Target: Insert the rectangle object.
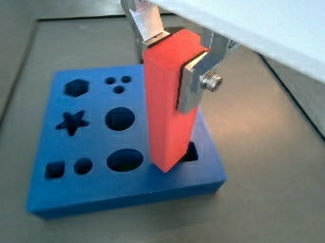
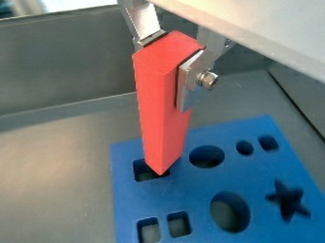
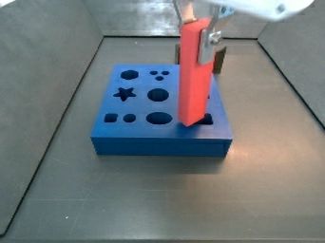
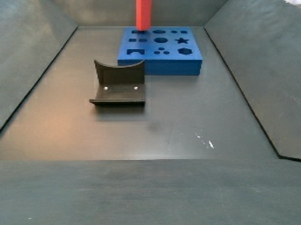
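Between the fingers of the gripper (image 1: 178, 59), clamped near its top, the bar (image 1: 170, 104) hangs upright; its lower end hovers just above the block's (image 1: 89, 142) rectangular hole, seemingly gripped high to leave insertion room.

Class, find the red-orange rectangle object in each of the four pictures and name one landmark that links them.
Wrist view: rectangle object upright, centre, held by the hand.
Wrist view: bar centre-left, lower end over a slot.
Side view: bar upper centre-right.
Side view: top edge, cropped.
Shared landmark: blue block beneath it.
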